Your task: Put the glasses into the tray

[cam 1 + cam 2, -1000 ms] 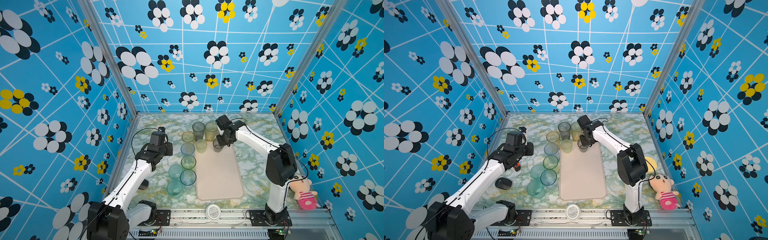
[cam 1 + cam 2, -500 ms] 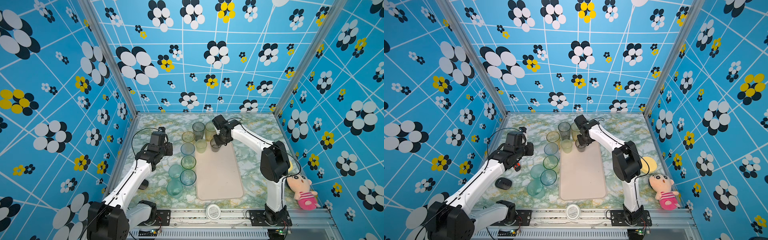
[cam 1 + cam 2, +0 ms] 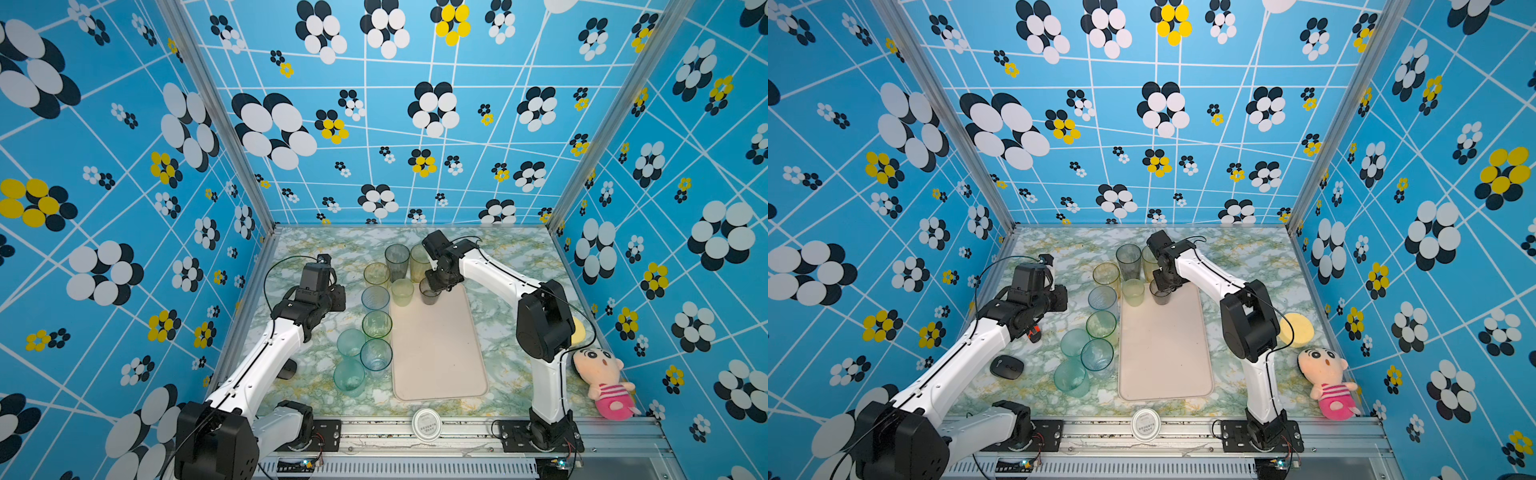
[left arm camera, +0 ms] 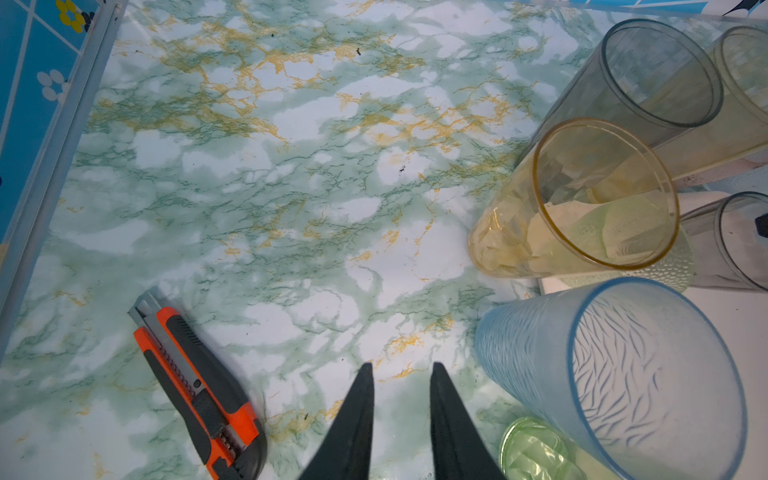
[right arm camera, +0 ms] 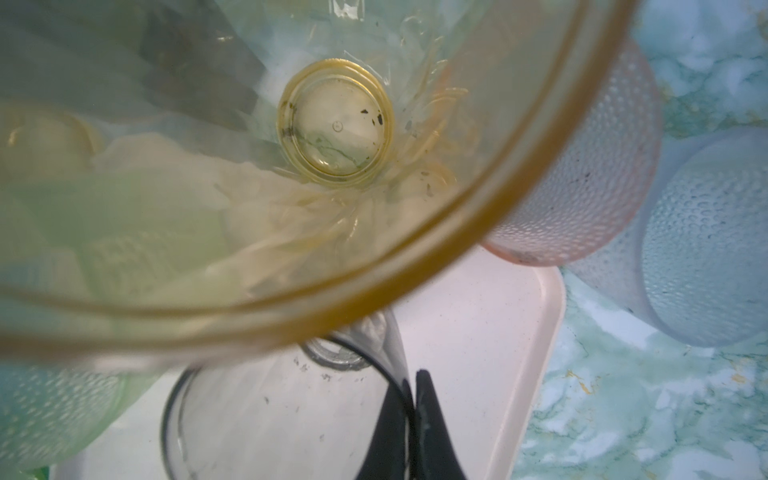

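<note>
My right gripper (image 5: 413,374) is shut on the rim of a smoky grey glass (image 5: 270,415), one finger inside the wall and one outside. In both top views this grey glass (image 3: 429,291) is upright over the far end of the cream-pink tray (image 3: 440,357); whether its base rests on the tray I cannot tell. A small yellow-green glass (image 3: 402,291) stands at the tray's far left corner. A tall amber glass (image 5: 336,124) fills the right wrist view. Several tinted glasses (image 3: 376,324) stand in a row left of the tray. My left gripper (image 4: 401,368) hangs open and empty beside a blue ribbed glass (image 4: 623,374).
An orange utility knife (image 4: 199,386) lies on the marble table by my left gripper, and a black mouse (image 3: 1006,367) lies nearer the front. Pink (image 5: 582,187) and clear (image 5: 706,249) dotted glasses stand beyond the tray's far corner. A white lid (image 3: 426,424), a yellow disc (image 3: 1296,330) and a plush doll (image 3: 602,382) sit at the front and right.
My right gripper has carried the grey glass a little to the left along the tray's far end. The left arm has stayed where it was.
</note>
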Controlling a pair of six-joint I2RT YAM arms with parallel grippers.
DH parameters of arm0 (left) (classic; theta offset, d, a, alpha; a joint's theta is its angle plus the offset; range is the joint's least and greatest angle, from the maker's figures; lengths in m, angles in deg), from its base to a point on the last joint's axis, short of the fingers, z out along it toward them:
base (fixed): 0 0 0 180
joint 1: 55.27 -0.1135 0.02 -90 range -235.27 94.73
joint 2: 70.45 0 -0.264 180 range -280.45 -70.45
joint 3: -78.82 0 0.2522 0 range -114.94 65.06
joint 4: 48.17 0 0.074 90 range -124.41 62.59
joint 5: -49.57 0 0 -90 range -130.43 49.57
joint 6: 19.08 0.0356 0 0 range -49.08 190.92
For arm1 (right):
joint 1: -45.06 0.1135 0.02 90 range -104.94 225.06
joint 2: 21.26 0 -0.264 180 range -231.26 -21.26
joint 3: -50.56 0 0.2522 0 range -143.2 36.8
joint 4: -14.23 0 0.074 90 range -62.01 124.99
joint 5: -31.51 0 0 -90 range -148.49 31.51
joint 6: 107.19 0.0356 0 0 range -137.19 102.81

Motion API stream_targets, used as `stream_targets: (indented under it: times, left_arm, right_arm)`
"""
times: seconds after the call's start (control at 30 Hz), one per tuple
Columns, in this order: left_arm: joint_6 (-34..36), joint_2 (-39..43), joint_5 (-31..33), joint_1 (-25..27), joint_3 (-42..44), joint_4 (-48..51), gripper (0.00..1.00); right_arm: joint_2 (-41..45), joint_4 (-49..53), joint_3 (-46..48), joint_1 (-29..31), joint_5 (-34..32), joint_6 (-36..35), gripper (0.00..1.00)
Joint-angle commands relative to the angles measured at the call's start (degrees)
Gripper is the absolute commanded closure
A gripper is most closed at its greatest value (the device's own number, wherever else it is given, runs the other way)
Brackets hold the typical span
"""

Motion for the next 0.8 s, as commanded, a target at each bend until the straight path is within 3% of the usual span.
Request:
stream_targets:
  times: [0.0, 0.77]
  left_arm:
    - [1.2, -0.6, 0.6, 0.3, -0.2, -0.4, 0.74]
    - [1.5, 0.3, 0.0, -0.6, 0.8, 0.0, 0.72]
  right_arm:
    - [-1.0, 1.8, -1.9, 0.4, -0.3, 0.8, 0.99]
    - [-2.9, 0.8, -2.8, 0.4, 0.2, 1.8, 0.98]
